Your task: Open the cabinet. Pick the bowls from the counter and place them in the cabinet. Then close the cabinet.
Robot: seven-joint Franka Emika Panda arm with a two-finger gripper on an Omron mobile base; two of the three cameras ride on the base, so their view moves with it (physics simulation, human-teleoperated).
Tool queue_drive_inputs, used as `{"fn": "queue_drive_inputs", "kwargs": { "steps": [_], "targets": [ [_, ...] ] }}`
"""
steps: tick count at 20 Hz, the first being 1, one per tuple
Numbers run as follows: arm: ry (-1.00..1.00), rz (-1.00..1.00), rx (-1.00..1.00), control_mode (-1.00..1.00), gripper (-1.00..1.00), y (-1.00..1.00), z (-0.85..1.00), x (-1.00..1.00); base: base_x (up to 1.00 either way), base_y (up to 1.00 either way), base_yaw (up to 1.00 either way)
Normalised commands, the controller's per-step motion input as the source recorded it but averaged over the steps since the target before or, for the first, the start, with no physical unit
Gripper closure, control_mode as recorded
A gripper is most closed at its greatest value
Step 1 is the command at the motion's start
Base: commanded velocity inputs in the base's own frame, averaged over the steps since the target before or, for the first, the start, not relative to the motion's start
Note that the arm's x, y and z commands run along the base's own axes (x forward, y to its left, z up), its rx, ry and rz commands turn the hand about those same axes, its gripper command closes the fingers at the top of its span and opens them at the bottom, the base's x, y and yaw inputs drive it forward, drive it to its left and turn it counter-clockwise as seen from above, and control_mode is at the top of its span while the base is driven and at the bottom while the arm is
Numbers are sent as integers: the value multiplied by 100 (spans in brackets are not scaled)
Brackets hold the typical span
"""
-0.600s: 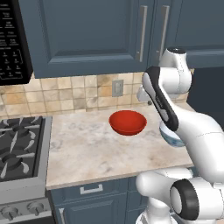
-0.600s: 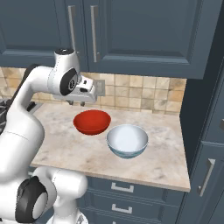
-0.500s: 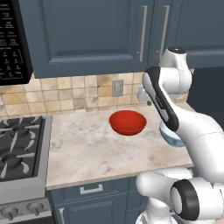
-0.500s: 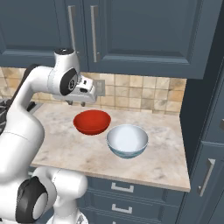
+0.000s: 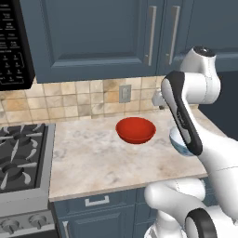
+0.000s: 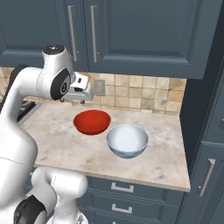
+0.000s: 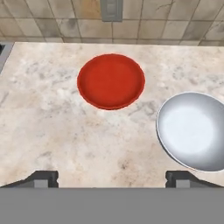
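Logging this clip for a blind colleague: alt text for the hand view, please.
A red bowl and a white bowl sit apart on a beige counter, with the open gripper above them. Tan tiles with a wall socket run behind.

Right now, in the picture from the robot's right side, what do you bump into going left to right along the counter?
The red bowl first → then the white bowl → then bare counter out to its right end.

A black gas stove (image 5: pixel 21 155) sits below a tiled backsplash (image 5: pixel 74 98) with an outlet (image 5: pixel 124 93).
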Motion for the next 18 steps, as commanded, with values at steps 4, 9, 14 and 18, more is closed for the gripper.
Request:
{"fn": "queue_drive_inputs", "kwargs": {
  "steps": [4,9,14,18],
  "targets": [
    [-12,0,1,-100,-100,-8,65,-14,0,0,0],
    [-11,-2,3,-100,-100,-2,83,-4,0,0,0],
    [-16,-1,6,-100,-100,0,84,-1,0,0,0],
    [-16,-2,4,-100,-100,-9,67,-1,0,0,0]
  ]
}}
